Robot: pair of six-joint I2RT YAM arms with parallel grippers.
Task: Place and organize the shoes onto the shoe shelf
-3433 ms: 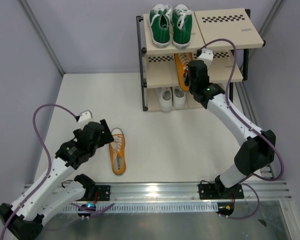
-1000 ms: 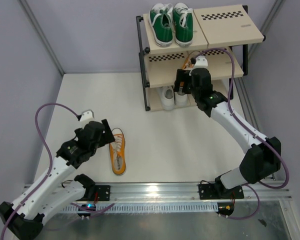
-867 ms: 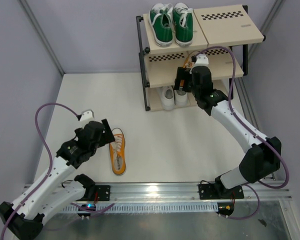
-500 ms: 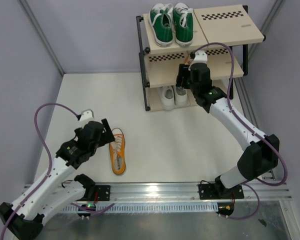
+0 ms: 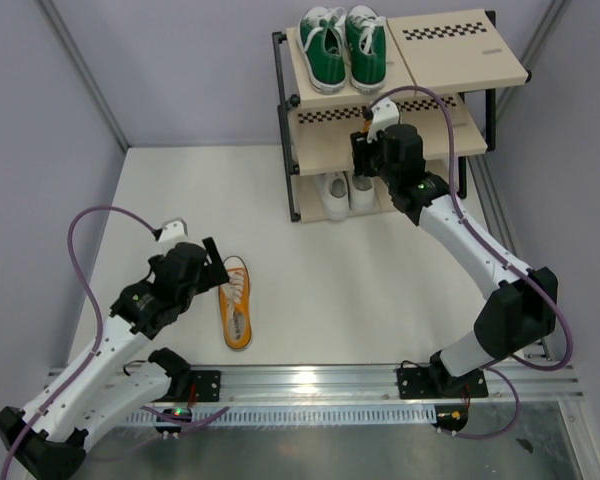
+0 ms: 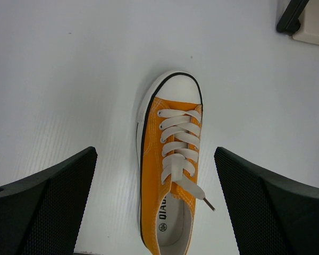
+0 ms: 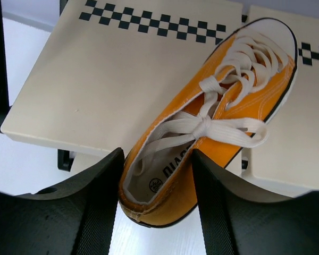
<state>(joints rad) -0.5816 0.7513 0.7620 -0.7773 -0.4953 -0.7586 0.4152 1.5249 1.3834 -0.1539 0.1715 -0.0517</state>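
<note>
Advancing since a second ago, the right gripper (image 7: 155,159) is part open around the heel of the orange shoe (image 7: 223,122), overhanging the shoe shelf (image 7: 95,79) at its middle tier, probably to straighten it. The left gripper (image 6: 155,154) is waiting, spread wide, over the second orange shoe (image 6: 170,175) well before the shelf.

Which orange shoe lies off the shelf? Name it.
The orange shoe by the open left claw, alone on the table. The other orange shoe sits on the shelf, between the right claw's fingers.
</note>
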